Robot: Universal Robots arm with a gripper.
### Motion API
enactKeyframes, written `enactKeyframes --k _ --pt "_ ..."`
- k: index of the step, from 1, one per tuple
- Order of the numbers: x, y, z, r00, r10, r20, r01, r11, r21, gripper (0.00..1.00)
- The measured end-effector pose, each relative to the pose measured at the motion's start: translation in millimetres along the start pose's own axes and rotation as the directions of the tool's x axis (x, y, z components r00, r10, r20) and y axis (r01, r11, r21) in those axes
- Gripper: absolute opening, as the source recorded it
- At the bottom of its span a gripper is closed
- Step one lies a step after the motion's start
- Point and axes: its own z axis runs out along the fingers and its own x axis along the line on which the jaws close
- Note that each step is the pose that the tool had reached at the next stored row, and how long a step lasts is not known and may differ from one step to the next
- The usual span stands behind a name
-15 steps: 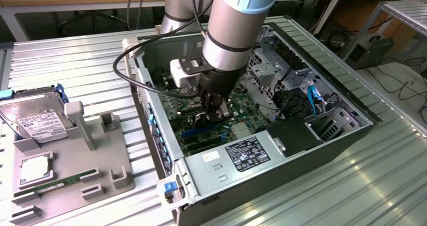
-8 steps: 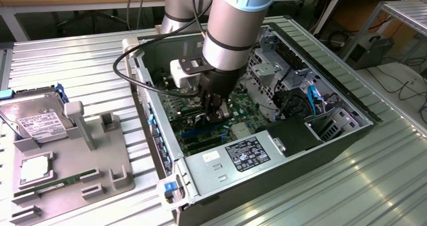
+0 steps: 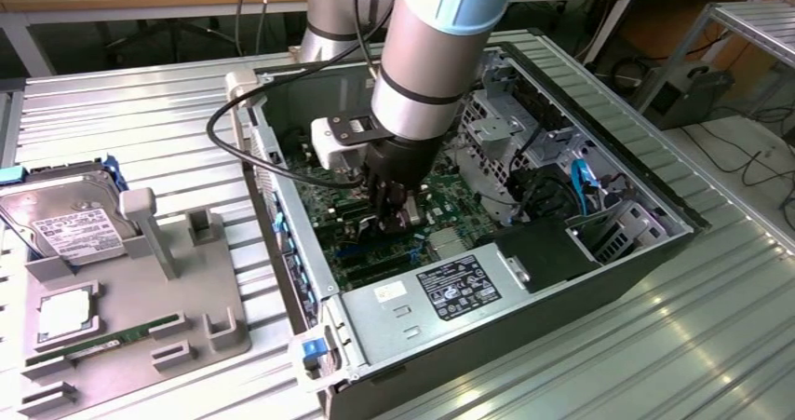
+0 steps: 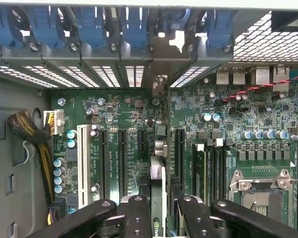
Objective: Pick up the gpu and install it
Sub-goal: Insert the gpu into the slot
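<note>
Gripper [image 4: 157, 210] was clamped on the gpu [image 4: 158, 173], held edge-on btwn the fingers w/ its long axis running along the motherboard [image 4: 228, 129] slots, bracket end toward the case's rear openings, just above the slot.

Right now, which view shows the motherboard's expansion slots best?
The wrist view: it looks squarely onto the motherboard, with the slots laid out plainly beyond the gripper, which holds the gpu edge-on. In the exterior view, the arm and the gripper cover much of the board, leaving the slots largely hidden.
</note>
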Motion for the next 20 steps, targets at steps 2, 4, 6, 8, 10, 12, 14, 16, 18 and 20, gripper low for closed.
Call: enactKeyframes --k 2,4,6,8,10,12,14,16,18,20 --pt "-0.1 -0.1 0.6 1.0000 0.000 0.0012 0.000 1.0000 0.0006 0.27" --pt "0.0 -0.1 0.2 1.0000 0.000 0.0005 0.000 1.0000 0.0002 0.34" --pt "0.0 0.0 -0.6 1.0000 0.000 -0.0001 0.000 1.0000 -0.0001 0.34" --pt "-0.3 0.2 -5.0 1.0000 0.000 0.0000 0.000 1.0000 0.0000 0.34" --pt "-1.0 0.8 -15.2 1.0000 0.000 0.0002 0.000 1.0000 0.0001 0.34" --pt "-1.7 1.5 -26.4 1.0000 0.000 0.0002 0.000 1.0000 0.0001 0.34" --pt "-2.1 2.0 -34.5 1.0000 0.000 0.0000 0.000 1.0000 0.0000 0.34" --pt "-2.7 3.2 -37.0 1.0000 0.000 0.0005 0.000 1.0000 0.0018 0.33" --pt "-3.8 6.4 -36.6 1.0000 0.000 0.0002 0.000 1.0000 0.0064 0.19" --pt "-4.6 9.7 -34.2 1.0000 -0.001 0.0004 0.001 0.9999 0.0136 0.11"
